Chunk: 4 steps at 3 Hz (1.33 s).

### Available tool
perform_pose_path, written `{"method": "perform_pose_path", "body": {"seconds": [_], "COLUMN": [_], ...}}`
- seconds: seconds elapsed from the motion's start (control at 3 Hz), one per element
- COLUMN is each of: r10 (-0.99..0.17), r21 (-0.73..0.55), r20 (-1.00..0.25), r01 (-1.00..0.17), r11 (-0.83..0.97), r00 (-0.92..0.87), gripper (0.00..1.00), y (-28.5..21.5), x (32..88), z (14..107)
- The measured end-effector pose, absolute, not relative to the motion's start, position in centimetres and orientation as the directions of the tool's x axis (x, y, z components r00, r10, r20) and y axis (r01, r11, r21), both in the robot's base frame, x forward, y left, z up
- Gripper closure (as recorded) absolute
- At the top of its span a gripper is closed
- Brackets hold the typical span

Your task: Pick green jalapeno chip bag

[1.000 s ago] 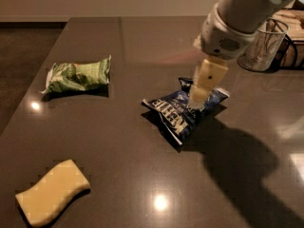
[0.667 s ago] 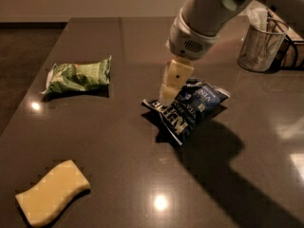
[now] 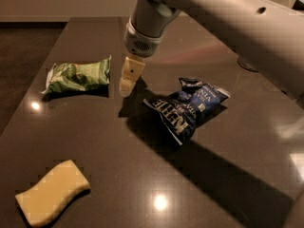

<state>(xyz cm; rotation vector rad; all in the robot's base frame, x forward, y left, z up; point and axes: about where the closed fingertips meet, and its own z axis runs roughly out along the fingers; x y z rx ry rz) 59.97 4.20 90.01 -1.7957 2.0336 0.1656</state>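
The green jalapeno chip bag (image 3: 78, 76) lies flat in the upper left of the frame. It is small and crinkly. It is light green and dark green, with some whitish patches. Its two ends are pressed flat and look wavy.

The gripper (image 3: 126, 85) is a pale cream color. It points down just to the right of the green bag, near the bag's right end. It is not holding anything. I cannot tell if the claw is released or clenched. The big gray arm (image 3: 228, 18) comes in from the upper right of the frame.

A dark blue bag (image 3: 187, 109) with white letters lies in the middle, to the right of the gripper. A pale yellow wavy sponge (image 3: 51, 191) lies in the lower left corner, well apart from both bags.

All of this is on a dark brown table (image 3: 85, 141). The table is shiny, with bright spots of light on it. Behind the table, at the top left, there is a dark floor (image 3: 23, 42) and a pale wall (image 3: 61, 1).
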Motion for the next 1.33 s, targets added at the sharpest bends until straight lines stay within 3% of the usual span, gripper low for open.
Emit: {"method": "perform_pose_path", "body": {"seconds": [1.0,1.33], "r10": [-0.94,-0.948], "r21": [-0.198,-0.195], "r20": [-0.337,-0.318], "r01": [-0.972,-0.977], "r11": [0.124,0.082], "r00": [-0.052,-0.016], "gripper": [0.0,0.25], "y": [10.9,13.6], "x": [63.2,63.0], "z": [86.9,86.3]}}
